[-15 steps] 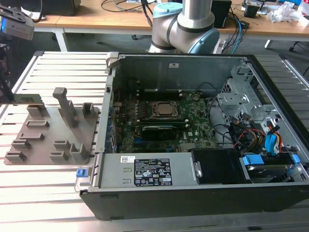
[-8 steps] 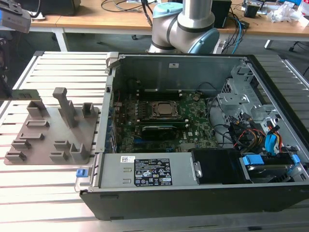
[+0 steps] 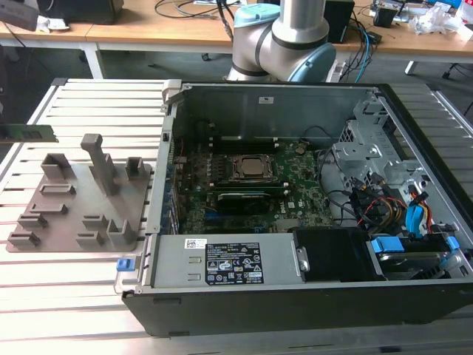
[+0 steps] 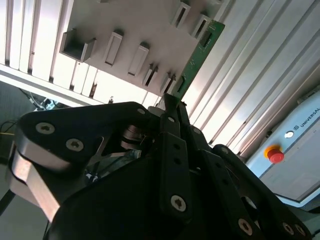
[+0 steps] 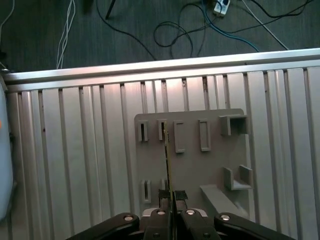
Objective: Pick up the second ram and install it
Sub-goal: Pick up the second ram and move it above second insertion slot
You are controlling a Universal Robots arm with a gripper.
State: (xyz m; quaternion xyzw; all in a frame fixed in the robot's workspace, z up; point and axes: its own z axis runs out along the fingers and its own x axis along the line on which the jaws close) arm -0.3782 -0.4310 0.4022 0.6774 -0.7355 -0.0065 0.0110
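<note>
The second ram [image 4: 198,52] is a thin green stick, and my gripper [image 4: 173,104] is shut on the middle of it. In the first wrist view the ram [image 5: 168,160] appears edge-on, rising from between the fingertips of the gripper [image 5: 170,194]. It hangs above the grey fixture plate [image 5: 192,165], over its row of slots. In the exterior view the ram [image 3: 28,134] pokes in at the far left edge, lying level above the slatted table, up and left of the fixture plate [image 3: 70,222]. The green motherboard [image 3: 295,194] lies inside the open computer case [image 3: 295,288].
The fixture plate carries upright grey blocks [image 3: 100,163]. The CPU socket [image 3: 251,168] sits mid-board, with cables and drive bays [image 3: 392,200] at the exterior view's right. The arm's base [image 3: 281,37] stands behind the case. The slatted table [image 3: 74,296] surrounds everything.
</note>
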